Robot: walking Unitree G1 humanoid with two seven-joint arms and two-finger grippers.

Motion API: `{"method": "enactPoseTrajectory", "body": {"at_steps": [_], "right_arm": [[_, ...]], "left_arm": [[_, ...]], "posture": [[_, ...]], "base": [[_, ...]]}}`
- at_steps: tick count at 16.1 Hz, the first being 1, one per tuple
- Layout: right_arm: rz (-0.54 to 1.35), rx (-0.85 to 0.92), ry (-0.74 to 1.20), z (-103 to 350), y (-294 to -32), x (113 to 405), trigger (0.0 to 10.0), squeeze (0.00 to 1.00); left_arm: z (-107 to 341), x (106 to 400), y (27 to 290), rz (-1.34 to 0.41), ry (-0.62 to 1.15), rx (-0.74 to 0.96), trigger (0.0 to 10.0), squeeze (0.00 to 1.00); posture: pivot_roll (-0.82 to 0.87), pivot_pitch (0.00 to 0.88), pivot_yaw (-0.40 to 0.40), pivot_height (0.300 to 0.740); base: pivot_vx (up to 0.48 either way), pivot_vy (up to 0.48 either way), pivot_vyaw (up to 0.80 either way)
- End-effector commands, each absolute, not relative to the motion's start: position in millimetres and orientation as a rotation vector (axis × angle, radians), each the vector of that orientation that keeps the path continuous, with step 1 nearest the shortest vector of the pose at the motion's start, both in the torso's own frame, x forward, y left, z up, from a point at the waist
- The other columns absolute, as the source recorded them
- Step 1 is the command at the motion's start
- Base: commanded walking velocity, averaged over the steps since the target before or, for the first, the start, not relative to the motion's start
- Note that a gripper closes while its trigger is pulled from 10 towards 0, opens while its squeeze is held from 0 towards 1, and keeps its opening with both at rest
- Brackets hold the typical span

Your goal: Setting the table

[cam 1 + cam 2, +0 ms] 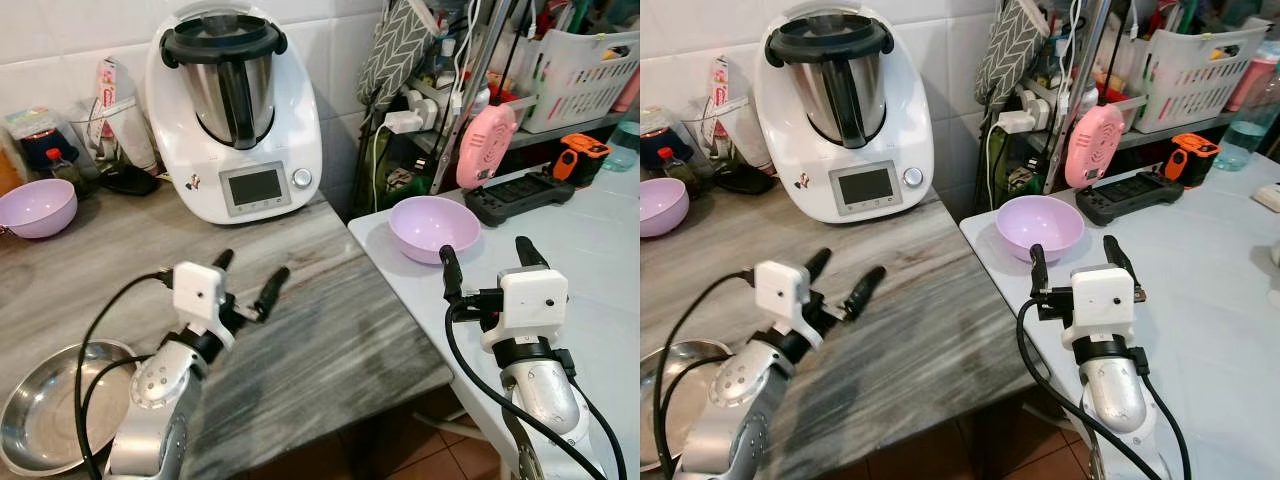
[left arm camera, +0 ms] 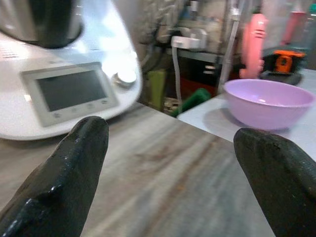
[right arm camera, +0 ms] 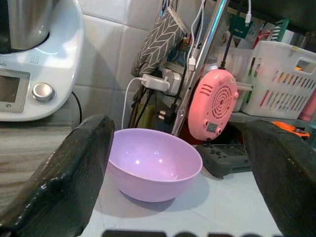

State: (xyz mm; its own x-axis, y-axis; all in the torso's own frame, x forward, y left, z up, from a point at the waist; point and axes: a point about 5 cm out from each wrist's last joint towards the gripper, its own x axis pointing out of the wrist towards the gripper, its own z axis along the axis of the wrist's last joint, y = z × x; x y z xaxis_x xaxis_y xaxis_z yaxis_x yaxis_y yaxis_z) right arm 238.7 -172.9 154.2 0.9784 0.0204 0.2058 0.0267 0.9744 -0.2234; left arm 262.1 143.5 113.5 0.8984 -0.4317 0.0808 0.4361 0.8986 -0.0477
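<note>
Eye views: lavender bowl [image 1: 434,227] sits on the white counter [image 1: 600,250] just ahead of right gripper [image 1: 487,262], fingers spread, empty; left gripper [image 1: 247,280], also spread, lies farther off; right wrist view: bowl centred between fingers [image 3: 64,173].

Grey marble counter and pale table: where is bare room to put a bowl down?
Bare marble lies between the white kitchen machine and the round steel dish. The pale table is bare right of the lilac plastic bowl. The tiled back wall is crowded.
</note>
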Motion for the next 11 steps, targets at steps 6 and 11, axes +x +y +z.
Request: {"method": "enactPoseTrajectory", "body": {"at_steps": [6,11], "right_arm": [[0.010,-0.229,-0.202,154.6,-171.8,242.1,10.0,0.00],[0.065,-0.253,-0.162,160.6,-181.6,263.3,10.0,0.00]], "left_arm": [[110.2,255.8,145.7,-0.546,-0.042,-0.003,10.0,0.00],[106.0,241.5,155.7,-0.592,0.008,0.045,10.0,0.00]], "posture": [[-0.03,0.000,0.037,0.740],[-0.02,0.069,0.038,0.740]], "base": [[0.000,0.000,-0.67],[0.000,0.000,-0.48]]}}
